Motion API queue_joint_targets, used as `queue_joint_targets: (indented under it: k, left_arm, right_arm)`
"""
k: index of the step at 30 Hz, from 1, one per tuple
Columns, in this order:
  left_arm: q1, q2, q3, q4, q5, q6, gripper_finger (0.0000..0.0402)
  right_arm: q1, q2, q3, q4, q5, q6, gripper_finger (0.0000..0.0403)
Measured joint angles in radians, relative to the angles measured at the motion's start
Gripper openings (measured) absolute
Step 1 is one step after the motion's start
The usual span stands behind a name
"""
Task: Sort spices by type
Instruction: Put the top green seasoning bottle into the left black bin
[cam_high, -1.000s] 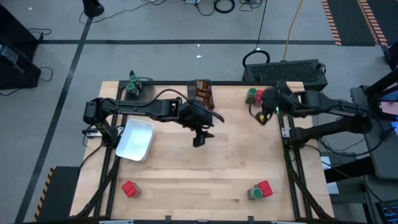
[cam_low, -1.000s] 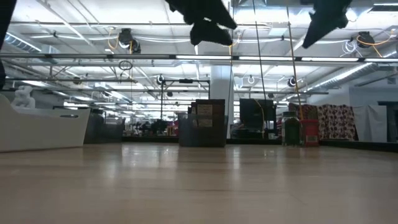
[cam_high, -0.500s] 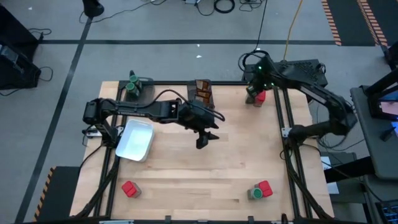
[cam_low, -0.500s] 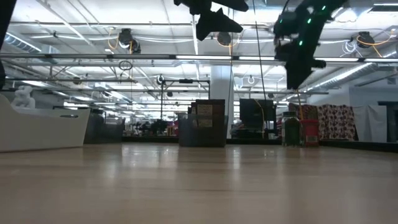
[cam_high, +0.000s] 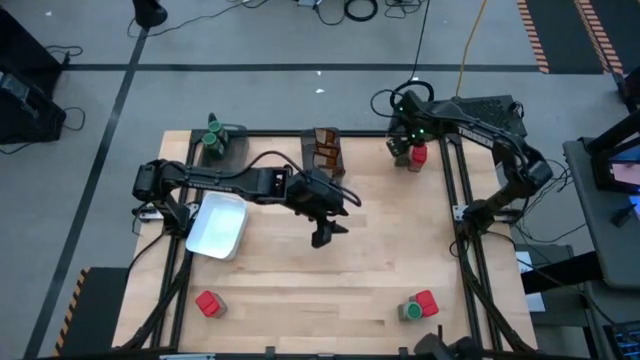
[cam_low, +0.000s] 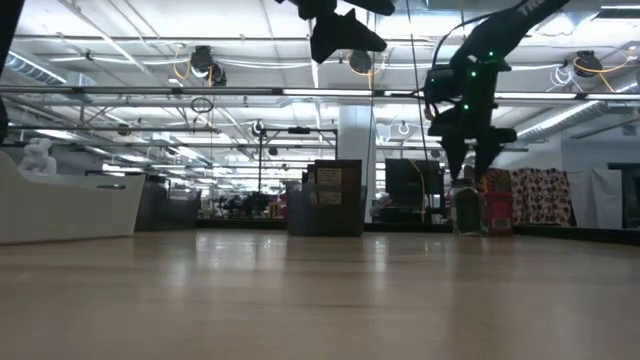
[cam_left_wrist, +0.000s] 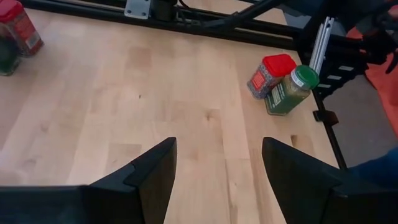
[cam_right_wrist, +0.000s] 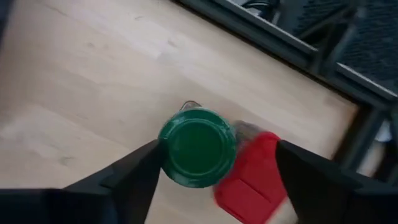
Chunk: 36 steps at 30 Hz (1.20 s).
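No readable text, labels or signs, except the letters "TRO" on the right arm.

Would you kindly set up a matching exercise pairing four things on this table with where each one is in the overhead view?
Things:
1. white tray
2. brown packets
3. lone red container
4. right gripper

Places:
A. near left corner of the table
B. far right corner, jaws open over a green-lidded jar
C. left side, beside the left arm
D. middle of the far edge

Pairs: 1-C, 2-D, 3-A, 4-B
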Motion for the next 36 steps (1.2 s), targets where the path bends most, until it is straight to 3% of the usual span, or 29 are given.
queue_joint_targets:
  k: [5,19,25,29,36]
  left_arm:
    - [0.0,0.0,0.0,0.0,0.0,0.0,0.0239]
    - [0.0,0.0,0.0,-0.017,-0.001,0.002,0.0239]
    - [0.0,0.0,0.0,-0.016,-0.002,0.003,0.0239]
    - [0.0,0.0,0.0,-0.015,-0.007,0.003,0.0239]
    - [0.0,-0.001,0.0,-0.016,-0.008,0.002,0.0239]
  right_arm:
    - [0.002,0.018,0.0,0.029,-0.011,0.02,0.0328]
    - [0.002,0.019,-0.003,0.042,-0.01,0.029,0.0323]
    - [0.003,0.019,-0.003,0.046,-0.107,-0.031,0.0322]
    - [0.009,0.032,-0.003,0.051,-0.107,-0.203,0.0322]
    - [0.075,0.039,-0.003,0.032,-0.109,-0.71,0.0322]
